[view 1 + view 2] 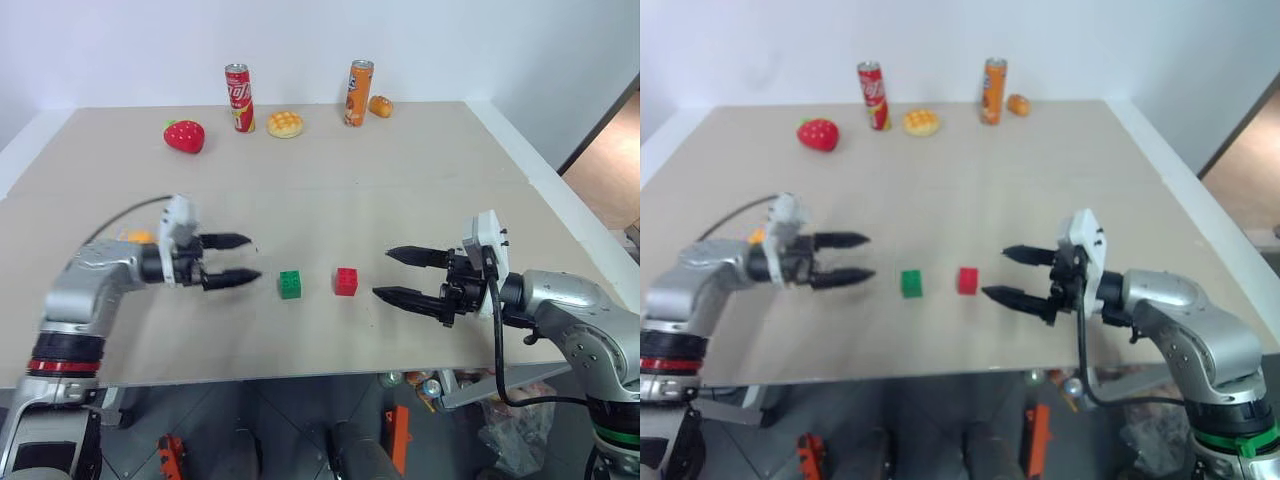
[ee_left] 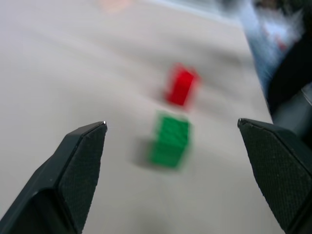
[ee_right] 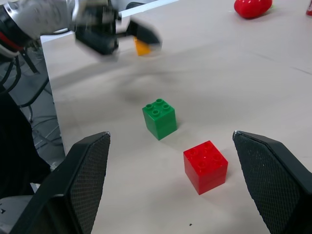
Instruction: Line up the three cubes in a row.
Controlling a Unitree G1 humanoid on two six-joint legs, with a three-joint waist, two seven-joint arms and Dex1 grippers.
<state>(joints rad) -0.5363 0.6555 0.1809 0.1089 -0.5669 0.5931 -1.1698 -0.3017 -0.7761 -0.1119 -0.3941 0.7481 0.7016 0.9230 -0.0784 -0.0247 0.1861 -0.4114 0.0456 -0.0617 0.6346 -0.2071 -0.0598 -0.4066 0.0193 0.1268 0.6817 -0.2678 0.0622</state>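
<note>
A green cube and a red cube stand side by side, a small gap apart, near the table's front edge. My left gripper hovers open just left of the green cube, pointing at it with nothing between its fingers. My right gripper is open just right of the red cube, also holding nothing. The yellow-orange cube lies farther left, mostly hidden behind my left arm. In the right wrist view the green cube and red cube sit between the fingers, studs up.
Along the back of the tan table stand a toy strawberry, a red can, a round bun, an orange can and a small orange object. The table's front edge runs just below the cubes.
</note>
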